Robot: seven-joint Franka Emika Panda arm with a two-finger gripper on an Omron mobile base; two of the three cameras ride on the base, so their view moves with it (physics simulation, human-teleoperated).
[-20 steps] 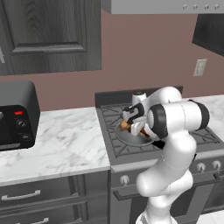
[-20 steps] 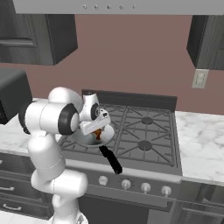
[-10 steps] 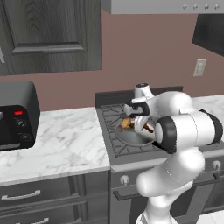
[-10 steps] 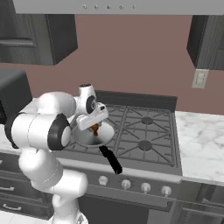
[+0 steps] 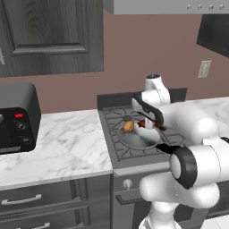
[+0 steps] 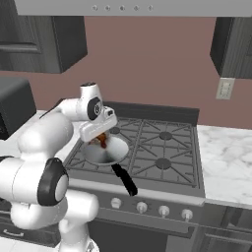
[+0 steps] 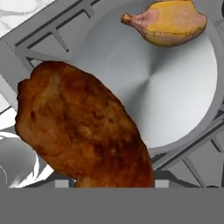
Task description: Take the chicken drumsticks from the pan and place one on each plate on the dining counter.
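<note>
The tool [image 6: 101, 139] grips the reddish-brown drumstick [image 7: 83, 131] above the pan [image 7: 175, 100]; the golden drumstick [image 7: 168, 22] lies inside.

A dark gas stove [image 6: 162, 147] with black grates carries a round grey metal pan [image 5: 138, 138], beside the white marble worktop [image 5: 58, 143].

Glossy white rounded arm [image 5: 192, 129], dark joint rings

My arm bends forward with the elbow low, wrist turned down. My hand [image 5: 142, 123] hangs low, its fingers closed around the dark drumstick [image 7: 83, 127], which I hold lifted up.
</note>
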